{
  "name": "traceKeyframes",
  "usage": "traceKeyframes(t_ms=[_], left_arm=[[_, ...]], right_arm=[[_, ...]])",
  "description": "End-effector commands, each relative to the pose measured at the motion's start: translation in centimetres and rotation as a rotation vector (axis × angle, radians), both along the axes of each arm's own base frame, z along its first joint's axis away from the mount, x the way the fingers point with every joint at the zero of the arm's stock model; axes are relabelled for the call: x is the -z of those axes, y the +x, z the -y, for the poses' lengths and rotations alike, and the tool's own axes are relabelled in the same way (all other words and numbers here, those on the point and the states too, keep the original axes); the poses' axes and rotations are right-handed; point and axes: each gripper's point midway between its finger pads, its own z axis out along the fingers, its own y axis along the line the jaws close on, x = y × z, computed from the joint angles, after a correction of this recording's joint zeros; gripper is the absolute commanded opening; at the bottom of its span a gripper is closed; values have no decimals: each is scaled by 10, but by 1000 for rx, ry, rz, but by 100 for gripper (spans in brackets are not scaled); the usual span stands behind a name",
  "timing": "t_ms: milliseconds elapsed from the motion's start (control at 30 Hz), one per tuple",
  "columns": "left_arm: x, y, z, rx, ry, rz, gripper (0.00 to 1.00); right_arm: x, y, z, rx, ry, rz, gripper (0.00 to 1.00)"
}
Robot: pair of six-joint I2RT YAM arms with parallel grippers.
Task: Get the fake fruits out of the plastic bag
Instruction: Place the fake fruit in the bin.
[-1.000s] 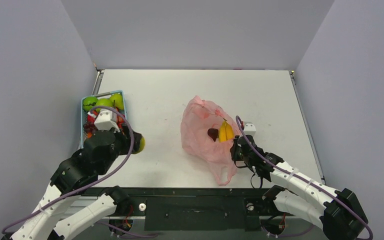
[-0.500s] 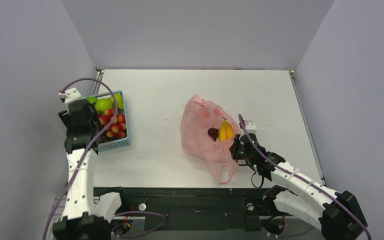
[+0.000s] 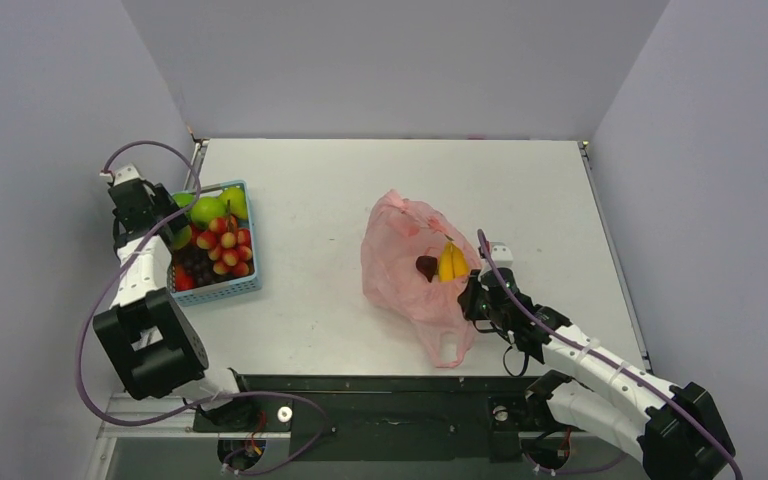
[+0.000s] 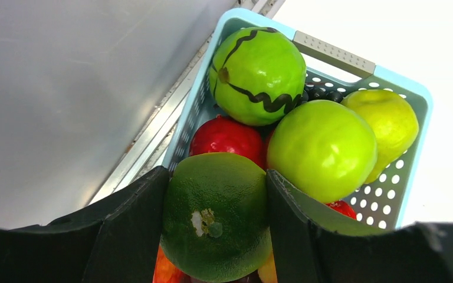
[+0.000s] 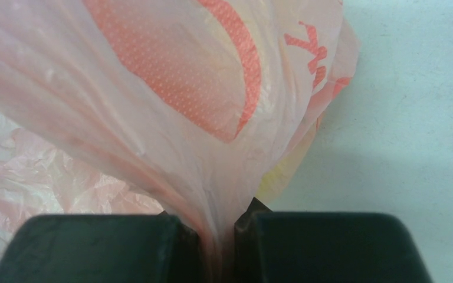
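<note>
My left gripper (image 4: 215,177) is shut on a dark green round fruit (image 4: 215,218), held just above the left side of the light-blue basket (image 4: 416,94). In the top view the left gripper (image 3: 175,233) hangs over the basket's left rim (image 3: 245,287). My right gripper (image 5: 217,221) is shut on a gathered fold of the pink plastic bag (image 5: 153,106). The plastic bag (image 3: 400,265) lies at mid table with its mouth open. Yellow bananas (image 3: 451,262) and a dark red fruit (image 3: 426,267) show inside it, beside the right gripper (image 3: 470,298).
The basket holds a green apple (image 4: 321,150), a green ball with a dark zigzag stripe (image 4: 258,73), a yellow-green fruit (image 4: 389,118), a red fruit (image 4: 227,135) and a red-yellow cluster (image 3: 225,250). The left wall stands close beside the basket.
My left arm has swung from the basket's near side round to its left and back, carrying the dark green fruit over the basket. The right gripper has kept its hold on the bag.
</note>
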Motion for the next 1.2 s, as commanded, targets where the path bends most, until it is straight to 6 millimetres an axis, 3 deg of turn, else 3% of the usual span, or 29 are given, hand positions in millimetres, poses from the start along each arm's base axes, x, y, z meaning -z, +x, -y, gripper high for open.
traceKeyframes(t_ms=[0, 100, 200, 367, 500, 633, 700, 733, 767, 800, 833, 867, 900, 933, 967, 1000, 1033, 1067, 1167], left_arm=[[-27, 39, -10, 42, 18, 129, 38], [-4, 39, -12, 26, -25, 40, 45], [8, 33, -12, 3, -39, -4, 68], [10, 28, -5, 13, -19, 6, 86], [-8, 27, -3, 18, -4, 51, 88], [-45, 20, 1, -3, 19, 128, 88], [-64, 12, 12, 1, 20, 170, 87], [-81, 6, 25, 21, 28, 207, 87], [-80, 2, 36, 37, 17, 211, 86], [-95, -3, 58, 85, 23, 247, 86], [-92, -9, 71, 106, 20, 241, 85], [-104, -15, 99, 165, 29, 268, 84], [-96, -22, 115, 197, 23, 247, 84], [-108, -30, 145, 264, 25, 285, 82], [-108, -42, 160, 293, 6, 300, 82], [-108, -47, 194, 388, -18, 310, 80], [-106, -59, 210, 431, -45, 328, 79], [-105, -67, 243, 547, -82, 340, 77], [-97, -97, 301, 787, -141, 391, 73]], right_arm=[[-12, 7, -4, -8, 33, 58, 0], [-12, 8, -4, -8, 33, 61, 0], [-12, 7, -4, -10, 35, 62, 0], [-13, 7, -7, -22, 42, 64, 0], [-13, 7, -6, -18, 41, 67, 0], [-13, 7, -6, -19, 40, 63, 0], [-12, 6, -7, -21, 41, 62, 0], [-12, 7, -7, -21, 41, 63, 0], [-12, 7, -6, -17, 41, 63, 0], [-13, 7, -5, -12, 41, 68, 0], [-14, 7, -5, -10, 42, 71, 0], [-14, 7, -4, -8, 41, 72, 0], [-15, 8, -4, -5, 40, 74, 0], [-15, 8, -3, -4, 41, 75, 0], [-15, 8, -3, -3, 41, 74, 0], [-16, 8, -4, -2, 44, 77, 0], [-15, 7, -3, -4, 43, 74, 0], [-15, 7, -3, -2, 43, 76, 0], [-16, 8, 0, 13, 44, 84, 0]])
